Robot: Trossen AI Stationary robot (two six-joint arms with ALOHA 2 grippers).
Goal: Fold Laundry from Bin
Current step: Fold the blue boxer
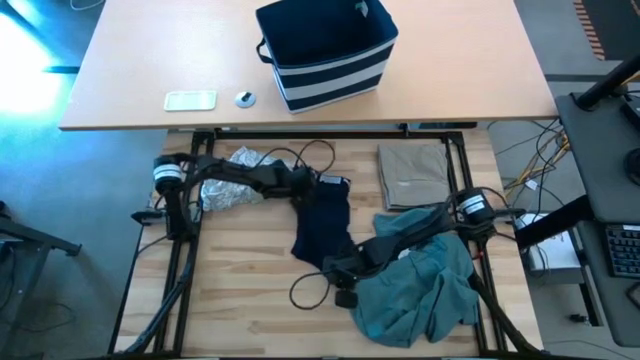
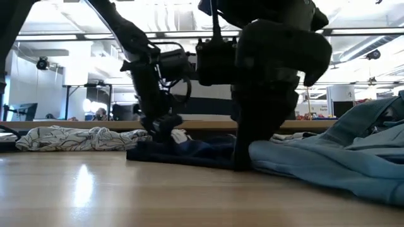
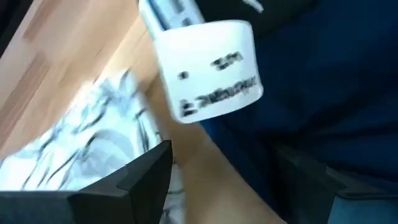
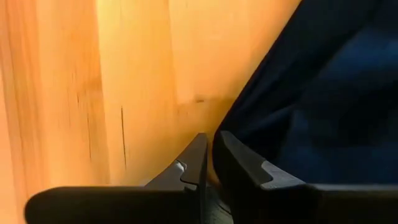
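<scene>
The navy garment (image 1: 322, 228) lies in a long dark strip on the wooden table (image 1: 250, 270), well short of the striped bin (image 1: 327, 55). The left gripper (image 1: 318, 180), fingers spread and empty, hangs over its bin-side end by the white tag (image 3: 208, 68). The right gripper (image 1: 335, 268), pinched almost shut, seems to nip the opposite edge. Pull both ends taut so this limp, matte cloth flattens
</scene>
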